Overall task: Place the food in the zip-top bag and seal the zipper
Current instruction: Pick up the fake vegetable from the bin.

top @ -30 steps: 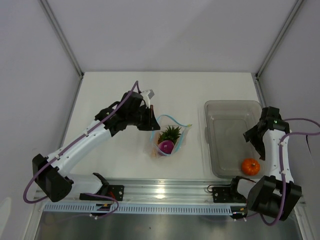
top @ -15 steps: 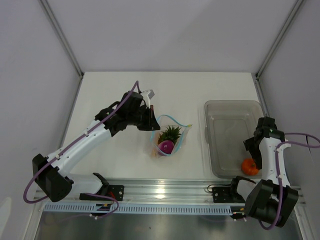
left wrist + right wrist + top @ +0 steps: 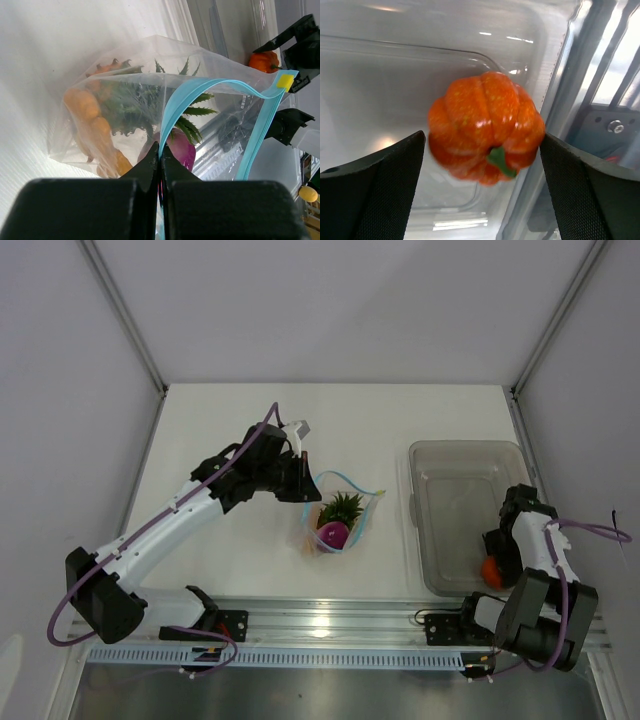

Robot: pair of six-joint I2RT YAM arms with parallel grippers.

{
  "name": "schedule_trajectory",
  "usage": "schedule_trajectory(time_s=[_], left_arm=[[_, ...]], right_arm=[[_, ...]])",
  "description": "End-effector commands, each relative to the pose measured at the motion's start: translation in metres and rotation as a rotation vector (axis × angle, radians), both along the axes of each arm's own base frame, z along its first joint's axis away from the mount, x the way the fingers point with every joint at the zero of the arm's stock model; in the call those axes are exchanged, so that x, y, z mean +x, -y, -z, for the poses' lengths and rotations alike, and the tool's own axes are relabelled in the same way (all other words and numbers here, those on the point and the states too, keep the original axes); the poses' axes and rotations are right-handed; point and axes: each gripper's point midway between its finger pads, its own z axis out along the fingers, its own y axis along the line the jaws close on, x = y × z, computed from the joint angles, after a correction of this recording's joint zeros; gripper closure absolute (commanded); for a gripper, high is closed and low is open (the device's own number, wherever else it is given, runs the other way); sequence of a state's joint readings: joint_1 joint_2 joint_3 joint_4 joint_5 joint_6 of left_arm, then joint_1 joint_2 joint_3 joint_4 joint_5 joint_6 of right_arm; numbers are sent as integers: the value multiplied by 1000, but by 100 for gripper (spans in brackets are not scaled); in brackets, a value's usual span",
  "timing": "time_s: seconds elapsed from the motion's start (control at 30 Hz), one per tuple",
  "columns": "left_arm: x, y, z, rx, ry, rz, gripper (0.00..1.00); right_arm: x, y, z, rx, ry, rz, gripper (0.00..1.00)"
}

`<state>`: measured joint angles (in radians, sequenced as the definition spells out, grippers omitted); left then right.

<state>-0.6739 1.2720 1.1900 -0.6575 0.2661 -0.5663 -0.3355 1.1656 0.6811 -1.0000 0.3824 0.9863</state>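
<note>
The clear zip-top bag (image 3: 345, 523) stands mid-table with its mouth up. It holds the pineapple (image 3: 341, 506), a magenta-purple piece (image 3: 332, 533) and lumpy orange pieces (image 3: 92, 120). My left gripper (image 3: 300, 486) is shut on the teal-blue zipper (image 3: 185, 102) at the bag's left rim and holds the mouth open. The red-orange pumpkin-like piece (image 3: 485, 127) lies in the grey bin's near right corner. My right gripper (image 3: 497, 558) is open with one finger on each side of this piece; the fingers (image 3: 380, 185) stand close beside it.
The grey translucent bin (image 3: 465, 455) sits at the right of the table, with nothing else showing in it. A metal rail (image 3: 330, 625) runs along the near edge. White walls close in the back and both sides.
My right gripper has moved down into the bin's near right corner and now straddles the red-orange piece. The left gripper and bag have not moved.
</note>
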Motion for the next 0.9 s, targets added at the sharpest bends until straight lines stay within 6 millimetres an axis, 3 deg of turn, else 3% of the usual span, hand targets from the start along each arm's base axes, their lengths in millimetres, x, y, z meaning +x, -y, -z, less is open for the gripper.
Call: schedule_trajectory(time_s=[0.0,0.2,0.23,0.37,0.5,0.6,0.67,0.7,0.8,0.87], left_arm=[[1,4,-2,-12,24,25,99],[1,4,-2,-11,26,25,99],[1,4,-1,-11,23,25,99],[2,4,-3,-15,28,21,99],[3,6,-1,-17,21,23,99],[3,7,-2,-22,19,23,99],[3,7,-1,-20,17,20,99],[3,7,-2,-19,19,21,99],[5,5,-2,-11,25,10,99],[6,5,-3,-9,26,8,100]], right_arm=[[1,5,14,-24,4,55,5],[6,5,15,-34,35,30,24],[9,6,12,-38,52,21,33],[37,3,-9,-38,191,-105,61],[63,-10,-53,-60,383,-206,86],[88,-34,-92,-59,512,-329,99],[100,-60,-115,-28,567,-454,99],[111,-71,-142,-30,637,-517,98],[130,-140,-195,69,816,-843,98],[126,-196,-226,186,941,-1062,100]])
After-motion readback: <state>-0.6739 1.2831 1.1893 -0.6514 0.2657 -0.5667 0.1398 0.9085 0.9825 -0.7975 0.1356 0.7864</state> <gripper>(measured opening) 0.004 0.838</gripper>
